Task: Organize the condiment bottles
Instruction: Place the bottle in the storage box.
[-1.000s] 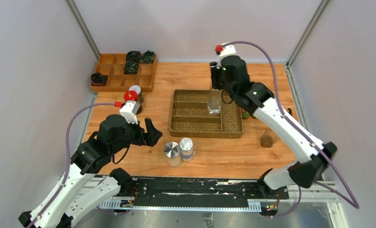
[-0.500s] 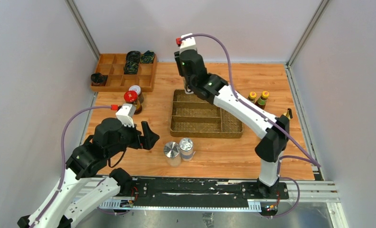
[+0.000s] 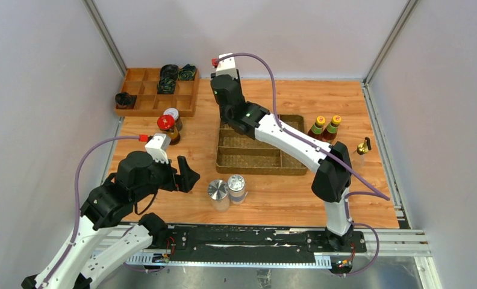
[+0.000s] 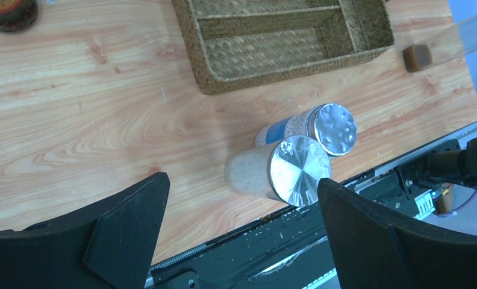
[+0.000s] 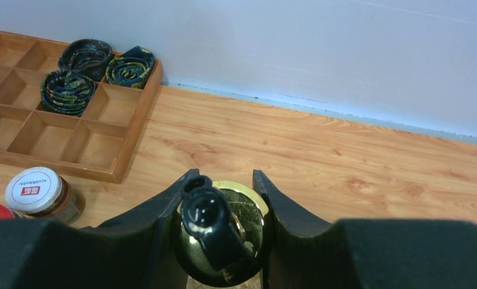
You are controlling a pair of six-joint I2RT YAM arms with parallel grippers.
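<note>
Bounded by pale walls, the wooden counter [image 3: 272, 198] was seen from above with a woven tray [image 3: 260, 170] at its middle. The right arm [image 3: 284, 135] had been swung leftwards within the last second, from over the tray's right half to its far left corner, and its hand was hidden under the wrist there. Uncovered by that sweep, two yellow-capped sauce bottles [image 3: 318, 125] and a second clear bottle [image 3: 362, 147] were shown standing right of the tray. The red-lidded jar [image 3: 165, 123] and white-lidded jar [image 3: 172, 112] were left just in front of the divided wooden box [image 3: 134, 111], and the two shakers [image 3: 218, 191] stood in front of the tray; none had been shifted. The left hand [image 3: 185, 173] was held wide open near the shakers, having barely moved.

From the left wrist, the open fingers [image 4: 127, 223] were seen framing both shakers [image 4: 299, 165], which stood touching each other and were not touched by the hand.

From the right wrist, the right hand [image 5: 224, 176] was seen clamped on the gold-spouted bottle [image 5: 248, 214] at its cap, with the rolled cloth [image 5: 67, 90] in the box and the white-lidded jar [image 5: 34, 185] beyond. The carried bottle was judged to be headed for a spot at the tray's left end — one bottle in transit, nothing yet seen settled in the tray.
</note>
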